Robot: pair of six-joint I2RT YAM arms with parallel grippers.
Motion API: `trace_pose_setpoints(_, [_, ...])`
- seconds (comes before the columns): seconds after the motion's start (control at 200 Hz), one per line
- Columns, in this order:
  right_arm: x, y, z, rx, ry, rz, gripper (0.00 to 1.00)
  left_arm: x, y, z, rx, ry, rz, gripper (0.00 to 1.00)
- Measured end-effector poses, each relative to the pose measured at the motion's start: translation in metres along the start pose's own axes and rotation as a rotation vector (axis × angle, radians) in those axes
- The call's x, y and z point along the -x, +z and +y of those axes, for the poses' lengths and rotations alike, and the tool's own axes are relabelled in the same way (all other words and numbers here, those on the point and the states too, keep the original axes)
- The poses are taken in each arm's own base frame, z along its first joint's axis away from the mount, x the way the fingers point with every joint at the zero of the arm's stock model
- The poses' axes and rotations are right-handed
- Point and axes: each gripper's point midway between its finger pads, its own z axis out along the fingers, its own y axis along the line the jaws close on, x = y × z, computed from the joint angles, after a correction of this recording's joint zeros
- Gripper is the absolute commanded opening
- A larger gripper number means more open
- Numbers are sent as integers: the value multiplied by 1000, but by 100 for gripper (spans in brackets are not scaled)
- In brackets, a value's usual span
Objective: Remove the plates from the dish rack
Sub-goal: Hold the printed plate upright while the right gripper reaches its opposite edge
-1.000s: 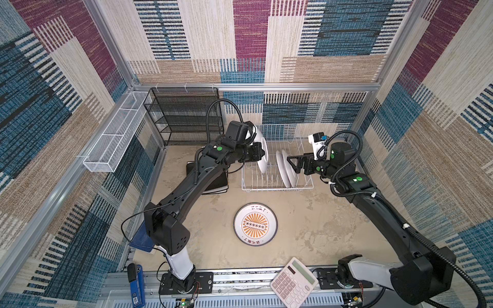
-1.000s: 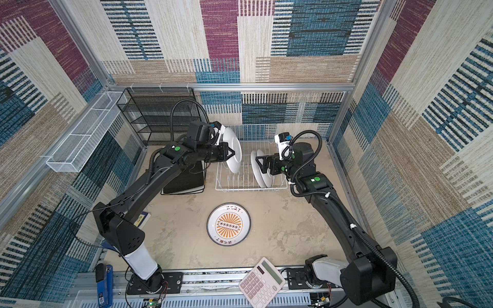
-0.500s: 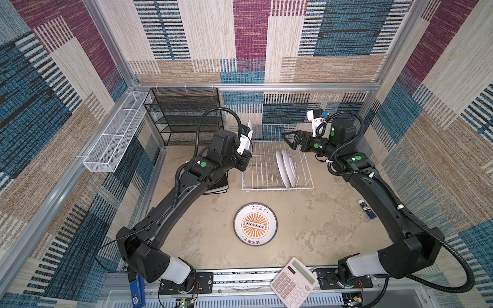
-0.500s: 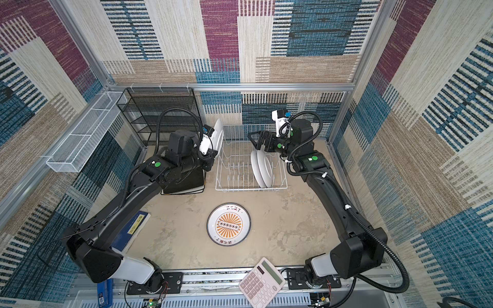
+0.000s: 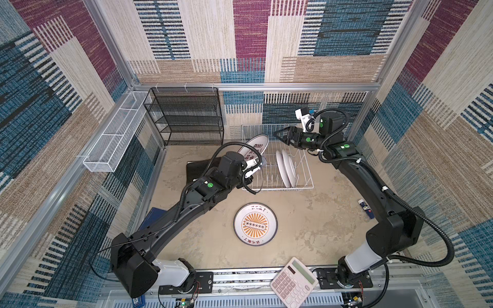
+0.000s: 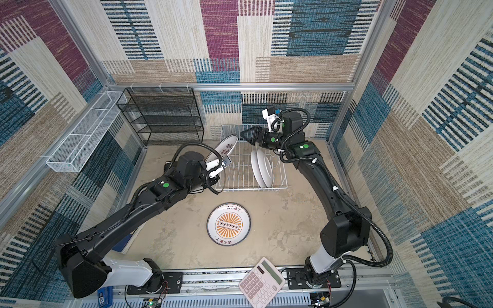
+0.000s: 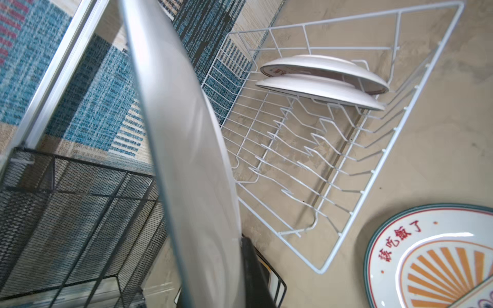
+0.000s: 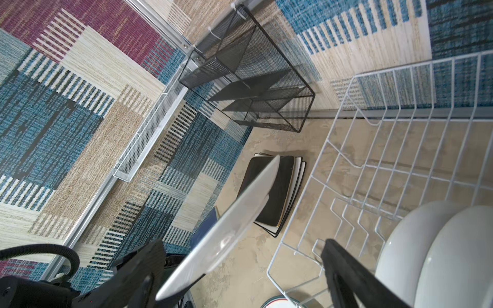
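We carry plate off dish rack, left gripper clamped on it; right gripper wide, empty; next pass it to right gripper.

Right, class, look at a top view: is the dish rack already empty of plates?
No, two white plates stand on edge in the dish rack, toward its right side.
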Motion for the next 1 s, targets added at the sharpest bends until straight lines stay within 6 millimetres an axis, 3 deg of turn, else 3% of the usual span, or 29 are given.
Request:
trace_pose_setpoints(0.295, [-41, 23, -26, -72, 90, 121, 79, -4, 16, -19, 59, 268, 38, 0])
trace_pose_setpoints(0.491, [-77, 35, -46, -104, 169, 214, 51, -10, 28, -27, 96, 377, 68, 0])
trace_pose_setpoints(0.736, [-87, 42, -49, -82, 211, 254, 25, -16, 40, -23, 169, 465, 114, 0])
trace_pose_setpoints(0.886, [-87, 42, -54, -115, 335, 242, 7, -15, 40, -18, 207, 524, 137, 0])
trace_pose_setpoints(1.002, [-86, 42, -58, -132, 413, 229, 2, -17, 42, -20, 205, 537, 142, 9])
